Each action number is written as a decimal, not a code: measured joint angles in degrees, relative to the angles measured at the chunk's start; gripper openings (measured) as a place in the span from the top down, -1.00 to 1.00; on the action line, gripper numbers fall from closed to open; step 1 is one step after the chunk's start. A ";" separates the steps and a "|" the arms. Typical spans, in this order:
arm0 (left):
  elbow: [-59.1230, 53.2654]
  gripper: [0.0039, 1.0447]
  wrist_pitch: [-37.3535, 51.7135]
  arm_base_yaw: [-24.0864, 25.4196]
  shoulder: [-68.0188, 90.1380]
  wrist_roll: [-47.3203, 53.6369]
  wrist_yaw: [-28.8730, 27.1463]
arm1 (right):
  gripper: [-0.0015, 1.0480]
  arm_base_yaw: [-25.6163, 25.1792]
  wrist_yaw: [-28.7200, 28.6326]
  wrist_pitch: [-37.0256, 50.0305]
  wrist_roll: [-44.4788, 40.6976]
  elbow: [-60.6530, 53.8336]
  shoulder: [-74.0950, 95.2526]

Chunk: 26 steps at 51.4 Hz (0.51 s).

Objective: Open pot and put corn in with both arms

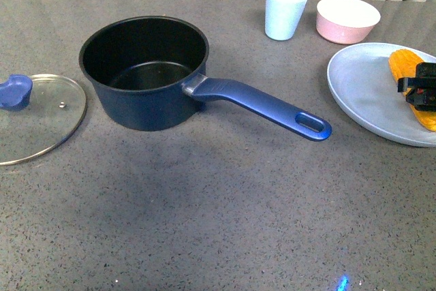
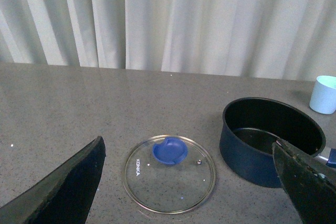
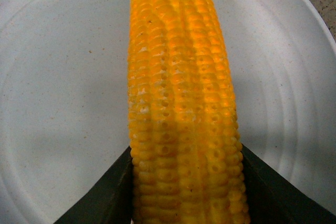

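Note:
The navy pot [image 1: 143, 73] stands open on the grey table, its black inside showing and its long handle [image 1: 272, 103] pointing right. Its glass lid [image 1: 41, 117] with the blue knob lies flat to the pot's left. In the left wrist view my left gripper [image 2: 188, 145] hangs open above the lid [image 2: 169, 174], holding nothing, with the pot [image 2: 270, 140] beside it. The corn [image 1: 407, 73] lies on a pale blue plate [image 1: 368, 86] at the far right. My right gripper [image 1: 422, 90] is shut on the corn [image 3: 181, 93], one finger [image 3: 105, 198] pressed on each side.
A light blue cup [image 1: 285, 10] and a pink bowl [image 1: 347, 18] stand at the back right, behind the plate. White curtains [image 2: 168, 19] close off the table's far edge. The left arm is out of the front view.

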 joint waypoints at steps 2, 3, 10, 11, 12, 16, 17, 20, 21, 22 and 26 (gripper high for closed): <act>0.00 -0.84 0.00 0.00 0.00 -0.02 0.00 | 0.19 -0.07 -0.76 -0.35 0.68 0.00 -0.42; 0.00 -0.84 0.00 0.00 0.00 -0.02 0.00 | 0.23 -0.13 -1.36 -0.57 1.09 -0.02 -0.79; 0.00 -0.84 0.00 0.00 0.00 0.00 0.00 | 0.44 0.66 -6.03 -3.04 4.09 -0.83 -6.86; 0.00 -0.84 0.00 0.00 0.00 0.00 0.00 | 0.46 1.07 -6.60 -3.48 4.55 -0.83 -8.11; 0.00 -0.84 0.00 0.00 0.00 0.00 0.00 | 0.47 1.57 -7.23 -3.91 4.83 -0.83 -9.38; 0.00 -0.84 0.00 0.00 0.00 0.00 0.00 | 0.55 5.88 -10.10 -6.54 6.01 1.31 -14.36; 0.00 -0.84 0.00 0.00 0.00 0.00 0.00 | 0.56 6.99 -10.49 -7.08 6.29 2.25 -14.78; 0.00 -0.84 0.00 0.00 0.00 0.00 0.00 | 0.56 11.21 -11.76 -9.27 6.64 6.29 -15.02; 0.00 -0.84 0.00 0.00 0.00 0.00 0.00 | 0.56 13.11 -12.04 -10.27 6.69 8.17 -14.53; 0.00 -0.84 0.00 0.00 0.02 0.00 0.00 | 0.56 14.32 -12.24 -10.91 6.73 9.44 -14.05; 0.00 -0.84 0.00 0.00 0.00 -0.02 0.00 | 0.57 18.45 -13.18 -13.05 6.78 14.08 -11.56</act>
